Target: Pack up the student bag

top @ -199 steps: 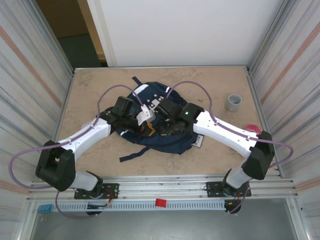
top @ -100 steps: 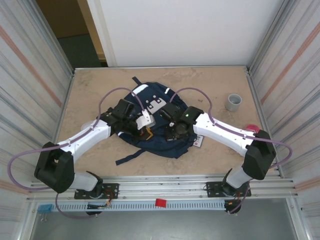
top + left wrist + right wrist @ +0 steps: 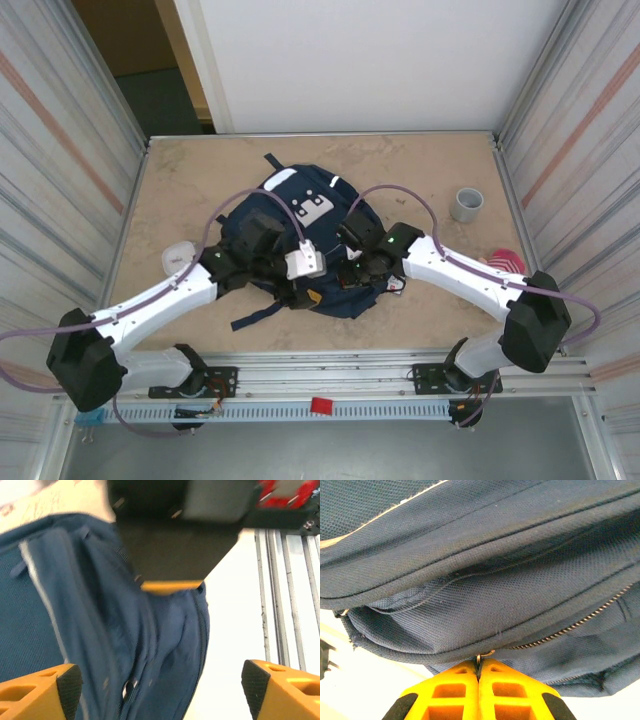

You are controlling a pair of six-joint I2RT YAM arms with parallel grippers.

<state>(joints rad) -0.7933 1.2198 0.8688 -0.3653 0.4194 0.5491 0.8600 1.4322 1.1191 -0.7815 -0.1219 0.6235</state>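
Observation:
The student bag (image 3: 300,215) is a navy blue backpack with white patches, lying in the middle of the table. My left gripper (image 3: 306,288) hangs over its near edge. In the left wrist view that gripper (image 3: 160,685) is open, its yellow fingertips (image 3: 42,690) wide apart, with blurred blue fabric of the bag (image 3: 125,630) and a small metal zipper pull (image 3: 128,688) between them. My right gripper (image 3: 352,276) is at the bag's near right side. In the right wrist view this gripper (image 3: 479,667) is shut on a metal zipper pull (image 3: 483,655) of a pocket on the bag (image 3: 485,580).
A grey cup (image 3: 466,204) stands at the far right of the table, and a red and white item (image 3: 503,262) lies by the right wall. A small white object (image 3: 177,256) rests at the left. A dark strap (image 3: 258,315) trails toward the metal rail (image 3: 320,365).
My left gripper has opened and moved toward the near edge of the bag. The right gripper has drawn back toward the near side, still shut, and the bag's fabric has shifted.

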